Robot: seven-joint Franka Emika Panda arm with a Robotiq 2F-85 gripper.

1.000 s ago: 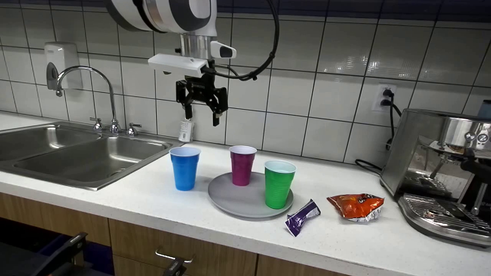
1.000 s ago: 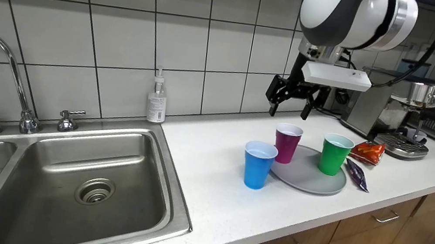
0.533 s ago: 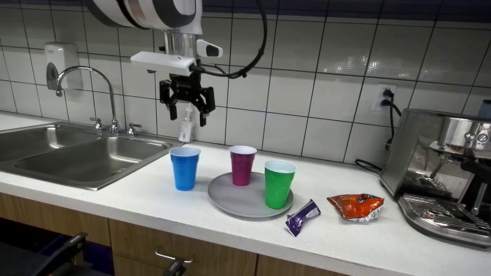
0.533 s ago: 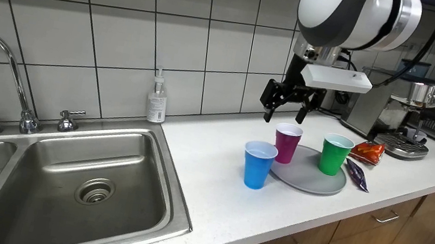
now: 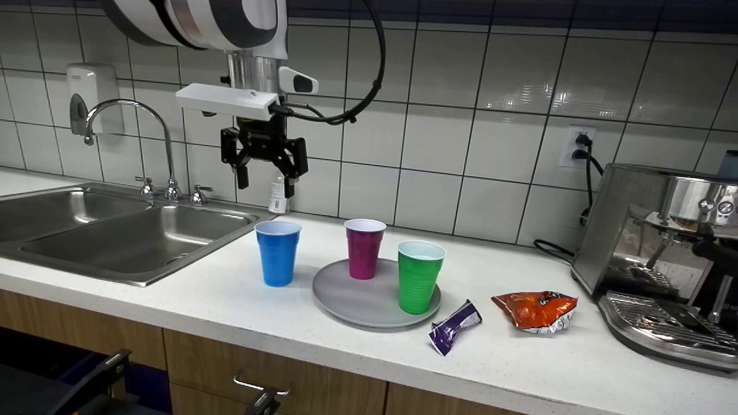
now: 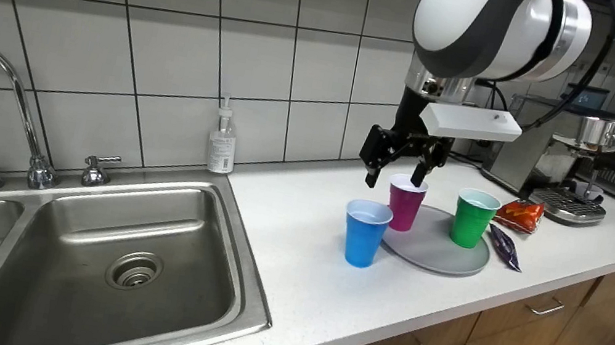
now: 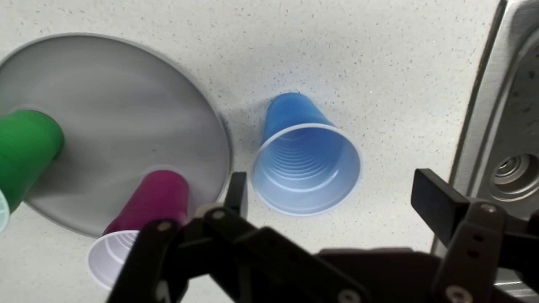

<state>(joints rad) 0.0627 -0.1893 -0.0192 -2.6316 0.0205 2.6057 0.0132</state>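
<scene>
My gripper (image 5: 266,183) hangs in the air over the counter, jaws wide apart with nothing between them. The blue cup (image 5: 278,256) stands upright on the counter and is nearest to it, just below the fingertips. In the wrist view the blue cup (image 7: 290,111) shows its pale inside, closer to the left finger (image 7: 238,191) than to the right. A magenta cup (image 6: 402,213) and a green cup (image 6: 471,222) stand upright on a round grey plate (image 6: 425,256). The left finger linkage partly covers the magenta cup (image 7: 151,202) in the wrist view.
A steel double sink (image 6: 253,307) with a tall faucet (image 5: 167,138) lies beside the blue cup. Past the plate are a purple wrapper (image 5: 455,325), an orange snack bag (image 5: 536,311) and a coffee machine (image 5: 628,230). A soap bottle (image 6: 221,149) stands by the tiled wall.
My gripper has moved toward the sink side and come lower, from behind the magenta cup to near the blue cup. Its jaws have stayed wide. The cups and plate have not moved.
</scene>
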